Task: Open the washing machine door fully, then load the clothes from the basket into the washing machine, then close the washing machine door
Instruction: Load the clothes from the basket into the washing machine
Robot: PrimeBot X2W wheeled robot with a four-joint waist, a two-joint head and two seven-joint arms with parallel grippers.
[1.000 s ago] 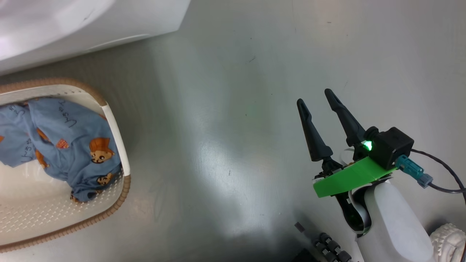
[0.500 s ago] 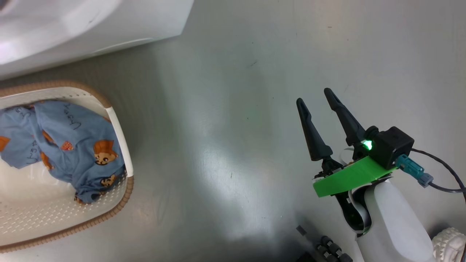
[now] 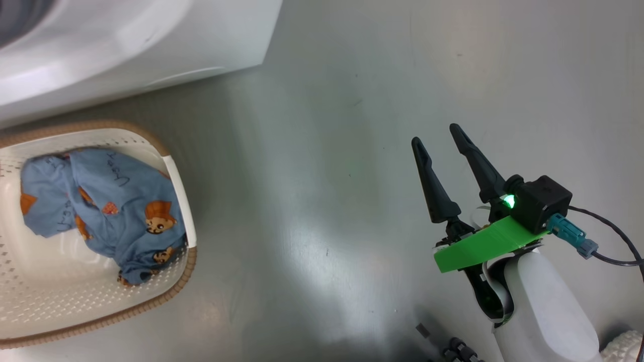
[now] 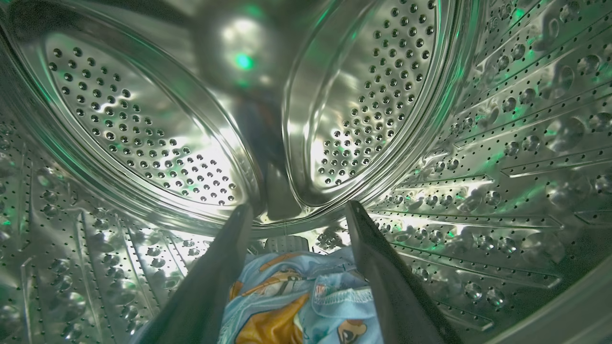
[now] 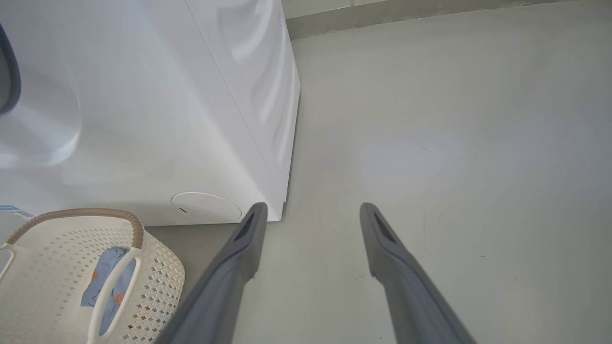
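Note:
My left gripper [image 4: 299, 208] is deep inside the washing machine's steel perforated drum [image 4: 143, 124], open. A light blue bear-print piece of the clothes [image 4: 296, 301] lies loose on the drum floor between and below its fingers. More of the clothes [image 3: 110, 211] sit bundled in the cream basket [image 3: 181, 281] on the floor, right in front of the white washing machine [image 3: 126, 45]. My right gripper [image 3: 443, 136] hangs open above bare floor, well right of the basket. In the right wrist view the basket [image 5: 134, 224] stands left of that gripper [image 5: 311, 210], by the machine [image 5: 143, 119]. The washing machine door is out of view.
Grey floor [image 3: 327, 176] stretches between the basket and my right arm. A round flap [image 5: 206, 207] sits low on the machine's front by its corner. A cable [image 3: 604, 221] trails from my right wrist. A wall base [image 5: 406, 12] runs behind the machine.
The head camera has moved, so the basket and machine now appear further right and lower. My right gripper stays open in the same pose.

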